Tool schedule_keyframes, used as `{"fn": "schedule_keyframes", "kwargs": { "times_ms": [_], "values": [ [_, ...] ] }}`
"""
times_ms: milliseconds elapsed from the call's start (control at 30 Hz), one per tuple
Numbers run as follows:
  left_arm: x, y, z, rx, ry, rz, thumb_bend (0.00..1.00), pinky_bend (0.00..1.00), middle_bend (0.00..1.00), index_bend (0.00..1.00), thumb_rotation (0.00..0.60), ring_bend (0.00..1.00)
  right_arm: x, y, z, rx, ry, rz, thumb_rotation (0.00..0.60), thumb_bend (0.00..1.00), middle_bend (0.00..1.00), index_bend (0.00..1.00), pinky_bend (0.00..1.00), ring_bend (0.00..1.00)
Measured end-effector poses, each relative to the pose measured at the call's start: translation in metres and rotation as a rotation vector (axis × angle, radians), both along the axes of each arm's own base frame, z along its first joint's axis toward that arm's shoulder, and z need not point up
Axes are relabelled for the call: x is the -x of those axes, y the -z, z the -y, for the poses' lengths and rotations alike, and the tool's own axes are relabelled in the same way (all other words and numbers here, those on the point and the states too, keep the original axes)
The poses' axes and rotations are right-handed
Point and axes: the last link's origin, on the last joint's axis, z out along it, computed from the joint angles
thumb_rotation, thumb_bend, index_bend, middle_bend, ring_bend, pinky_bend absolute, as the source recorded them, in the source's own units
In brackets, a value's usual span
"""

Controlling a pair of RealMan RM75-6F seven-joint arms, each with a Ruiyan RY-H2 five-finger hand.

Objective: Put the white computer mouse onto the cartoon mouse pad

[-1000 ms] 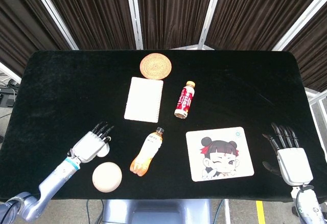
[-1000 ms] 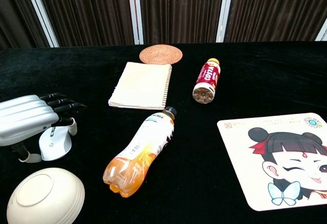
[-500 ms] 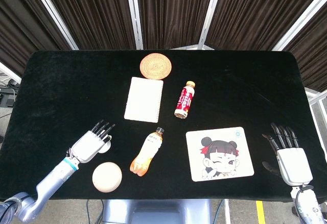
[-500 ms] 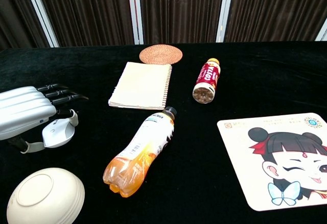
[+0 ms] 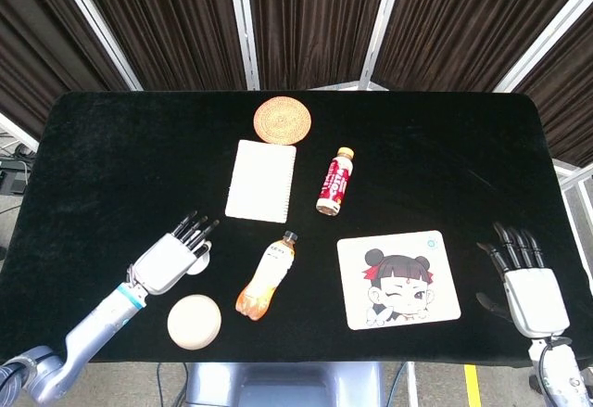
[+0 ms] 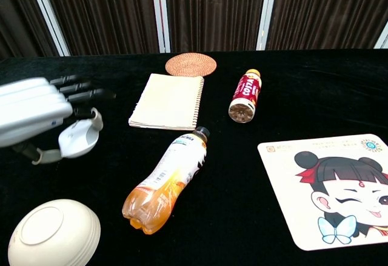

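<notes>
White computer mouse (image 6: 77, 139): held under the left robot hand (image 6: 30, 116), clear of the black worktop (image 5: 120, 147), at about 8 o'clock of it. Judged light, rigid, smooth-shelled (likely slippery); best gripped across its flanks. Logo on its shell too small to read. Cartoon mouse pad (image 6: 330, 187): flat at 4 o'clock, printed winking girl, corner marks illegible. Right robot hand (image 5: 528, 282): released, holding nothing, beside the pad. Bottle labels unreadable.

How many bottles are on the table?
2: an orange drink bottle lying left of the cartoon mouse pad, and a red-labelled bottle lying right of the notebook.
</notes>
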Motion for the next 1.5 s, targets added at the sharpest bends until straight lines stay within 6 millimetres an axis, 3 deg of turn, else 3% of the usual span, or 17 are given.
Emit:
{"fn": "schedule_keyframes", "kwargs": {
  "times_ms": [333, 567, 700, 967, 1233, 1500],
  "values": [
    [-0.072, -0.014, -0.019, -0.038, 0.151, 0.012, 0.38, 0.0, 0.0, 0.57, 0.6, 0.0, 0.004, -0.011, 0.003, 0.027, 0.023, 0.025, 0.6, 0.11, 0.0, 0.2, 0.0, 0.0],
    [-0.12, 0.01, -0.029, -0.001, 0.217, -0.004, 0.37, 0.0, 0.0, 0.57, 0.6, 0.0, 0.012, -0.019, 0.008, 0.047, 0.054, 0.045, 0.6, 0.11, 0.0, 0.2, 0.0, 0.0],
    [-0.138, 0.023, -0.032, 0.018, 0.237, -0.004, 0.37, 0.0, 0.0, 0.57, 0.6, 0.0, 0.016, -0.022, 0.009, 0.053, 0.068, 0.049, 0.6, 0.11, 0.0, 0.2, 0.0, 0.0],
    [-0.153, 0.039, -0.051, 0.017, 0.224, -0.025, 0.38, 0.0, 0.0, 0.58, 0.6, 0.0, 0.025, -0.025, 0.013, 0.06, 0.106, 0.05, 0.6, 0.11, 0.0, 0.2, 0.0, 0.0],
    [-0.142, 0.043, -0.071, -0.004, 0.186, -0.072, 0.37, 0.0, 0.0, 0.58, 0.6, 0.0, 0.03, -0.025, 0.015, 0.063, 0.125, 0.042, 0.6, 0.11, 0.0, 0.2, 0.0, 0.0],
    [-0.136, 0.064, -0.079, 0.033, 0.158, -0.091, 0.38, 0.0, 0.0, 0.58, 0.6, 0.0, 0.031, -0.024, 0.016, 0.064, 0.13, 0.038, 0.6, 0.12, 0.0, 0.2, 0.0, 0.0]
  ]
}}
